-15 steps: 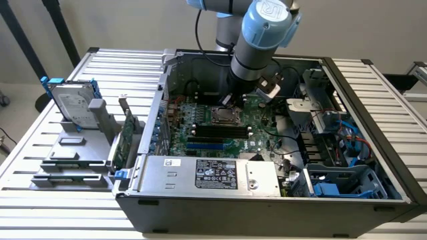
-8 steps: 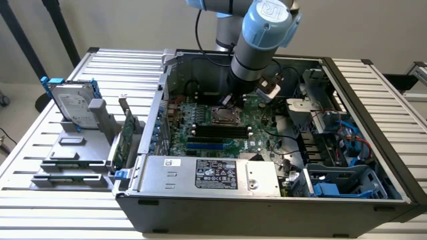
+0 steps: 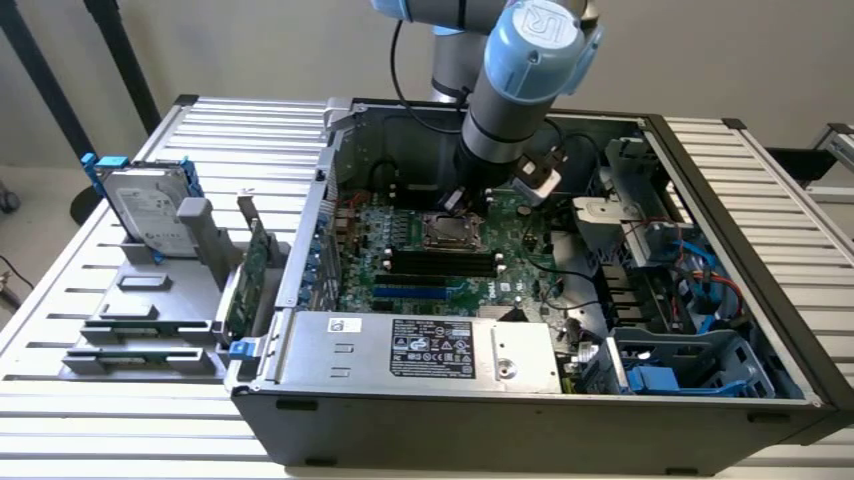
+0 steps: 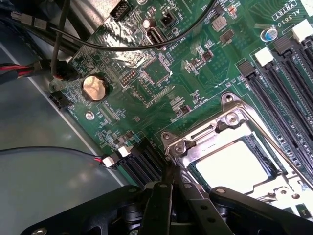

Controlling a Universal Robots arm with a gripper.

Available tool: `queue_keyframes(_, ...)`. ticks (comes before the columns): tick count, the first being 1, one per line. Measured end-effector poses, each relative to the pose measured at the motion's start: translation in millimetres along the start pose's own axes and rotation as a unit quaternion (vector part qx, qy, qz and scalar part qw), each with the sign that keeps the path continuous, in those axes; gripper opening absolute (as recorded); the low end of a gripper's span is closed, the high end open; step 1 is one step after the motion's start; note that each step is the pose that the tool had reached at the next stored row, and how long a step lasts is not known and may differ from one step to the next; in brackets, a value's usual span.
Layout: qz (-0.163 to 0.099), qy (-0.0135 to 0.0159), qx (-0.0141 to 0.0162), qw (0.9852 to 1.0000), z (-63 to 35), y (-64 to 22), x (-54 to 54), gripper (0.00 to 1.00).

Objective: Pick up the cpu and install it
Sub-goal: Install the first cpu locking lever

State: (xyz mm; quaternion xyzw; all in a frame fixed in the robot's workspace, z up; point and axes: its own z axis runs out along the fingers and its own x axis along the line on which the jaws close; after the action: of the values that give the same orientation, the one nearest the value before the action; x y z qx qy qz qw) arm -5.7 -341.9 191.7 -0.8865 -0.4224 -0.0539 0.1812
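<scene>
**Wrist view: chip seated in the socket, gripper closed just beside it**

Wrist view shows the cpu [image 4: 234, 164] lying flat inside the metal frame of the socket [image 4: 195, 142], its pale top level with the frame opening. The placement reads as already made: the chip sits squarely within the frame and nothing holds it. The frame surrounds the chip on all visible sides, which keeps it from sliding.

The gripper [image 4: 168, 183] has its fingers pressed together with nothing between them. The tips stand at the corner of the socket frame, just beside the chip. Whether they touch the frame cannot be determined.

In the exterior view, the arm [image 3: 514, 95] reaches down into the open computer case [image 3: 534, 410], and the gripper [image 3: 461, 198] hangs at the far edge of the socket [image 3: 450, 231].

Surroundings, working outward:
- The green board [image 4: 161, 73] carries a round coin battery [image 4: 93, 87] and long black slots [image 4: 288, 88] near the socket.
- Black cables [image 4: 127, 41] cross the board above the battery, well apart from the socket.
- A red and black wire pair [image 4: 95, 157] ends at a small white plug near the gripper.
- Outside the case, a hard drive [image 3: 144, 210] stands in a grey rack on the exterior view's left.

No cable lies across the socket.
</scene>
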Motion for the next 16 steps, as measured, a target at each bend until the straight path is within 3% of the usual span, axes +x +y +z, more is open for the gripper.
queue_keyframes(9, 0.0, 0.0011, 0.0013, 1.0, -0.2, 0.4, -0.5, 0.11)
queue_keyframes(16, 0.001, -0.0009, 0.0039, 1.0, -4.9, -0.1, -0.2, 0.11)
